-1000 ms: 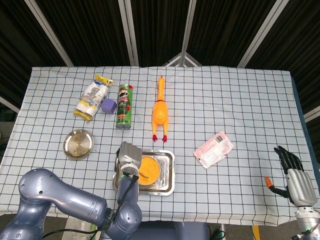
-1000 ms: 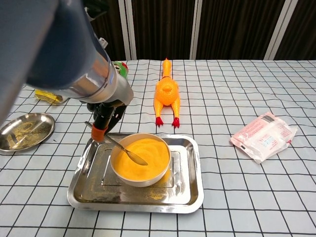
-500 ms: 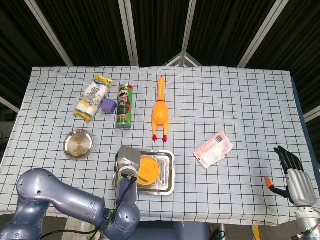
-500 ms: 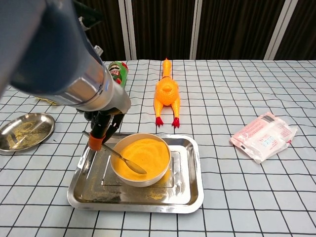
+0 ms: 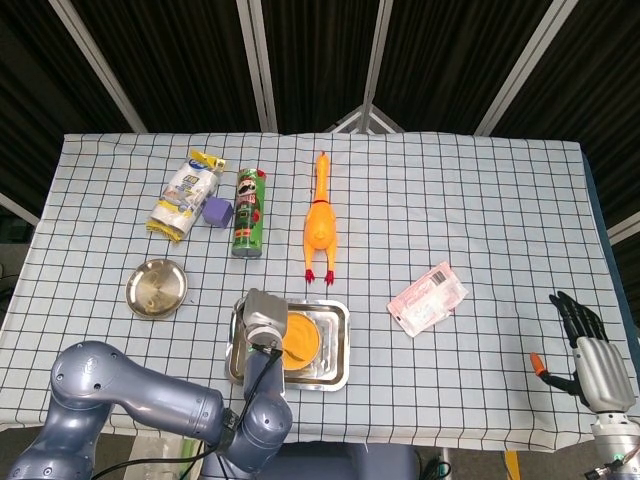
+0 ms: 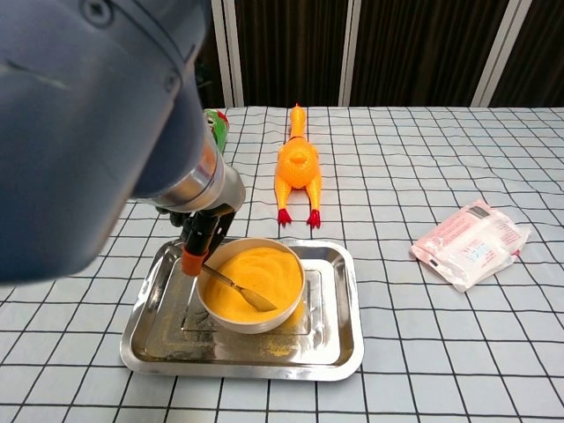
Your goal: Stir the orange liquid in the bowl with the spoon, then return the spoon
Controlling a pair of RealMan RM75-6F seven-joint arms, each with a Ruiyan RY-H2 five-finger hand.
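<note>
A white bowl (image 6: 252,315) of orange liquid (image 6: 260,269) stands in a steel tray (image 6: 339,339) near the table's front; the head view shows the bowl (image 5: 303,338) and the tray (image 5: 338,362) too. My left hand (image 6: 203,234) hangs over the bowl's left rim and holds the handle of a metal spoon (image 6: 231,283). The spoon slants down to the right, its tip in the liquid near the front. From the head view the left hand (image 5: 262,316) covers the bowl's left side. My right hand (image 5: 588,350) hovers over the table's right front corner, fingers spread, holding nothing.
A yellow rubber chicken (image 6: 298,167) lies behind the tray. A pink packet (image 6: 470,242) lies to the right. A green can (image 5: 248,212), a snack bag (image 5: 185,195), a purple block (image 5: 217,211) and a small metal dish (image 5: 155,288) sit at the left. My left arm (image 6: 97,106) blocks the chest view's upper left.
My left hand has moved down, closer to the bowl's rim. The spoon's tip has swept through the liquid toward the front right. The right hand has stayed still.
</note>
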